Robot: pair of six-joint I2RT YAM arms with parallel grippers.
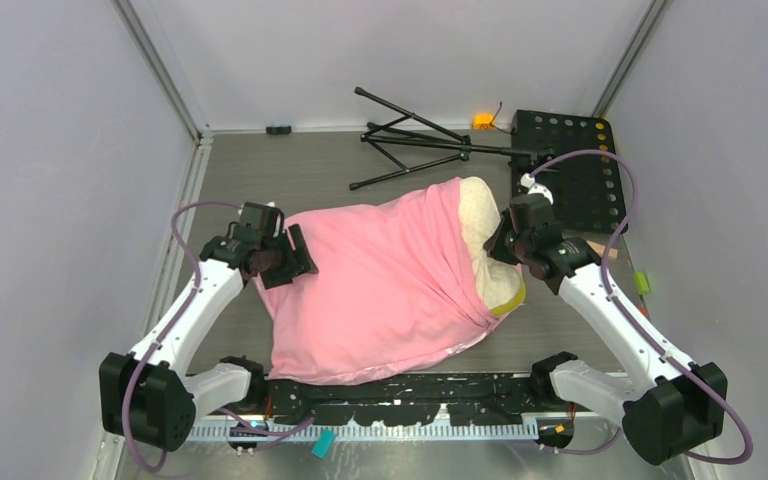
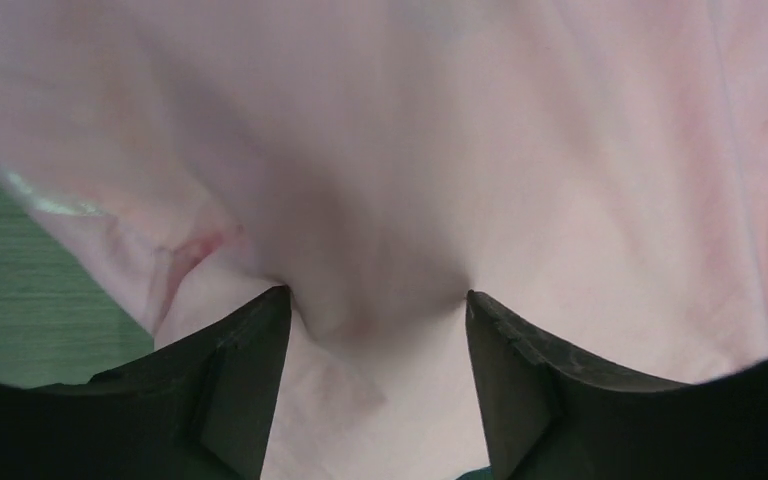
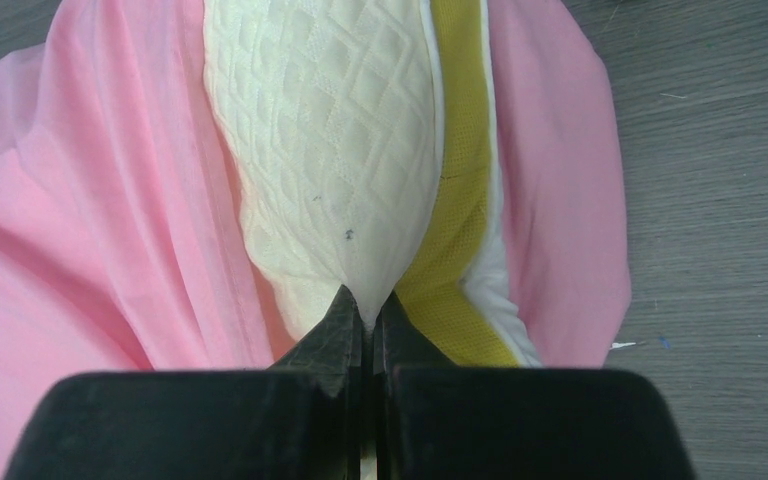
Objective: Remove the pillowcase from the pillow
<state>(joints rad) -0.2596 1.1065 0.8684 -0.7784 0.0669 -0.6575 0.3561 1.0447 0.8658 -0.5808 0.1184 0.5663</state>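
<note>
Pink pillowcase (image 1: 380, 285) lies on the counter (image 1: 290, 175), cream pillow (image 1: 480, 215) poking out its right end; right tool (image 3: 368, 305) clenched on the pillow's quilted edge, left tool (image 2: 375, 300) spread around a fabric fold at the left end, so best pinch cloth only, then draw left.

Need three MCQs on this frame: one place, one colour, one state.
1. Where does the pillow poke out of the pillowcase?
A) end by the right gripper
B) near edge
C) nowhere
2. Colour of the pillow's edge band?
A) blue
B) yellow
C) black
3. The right gripper is:
A) wide open
B) shut on the pillow
C) shut on the pillowcase
Answers:
1 A, cream quilting shows beside that gripper.
2 B, a yellow strip shows in the right wrist view.
3 B, the closed fingertips pinch the quilted fabric.
</note>
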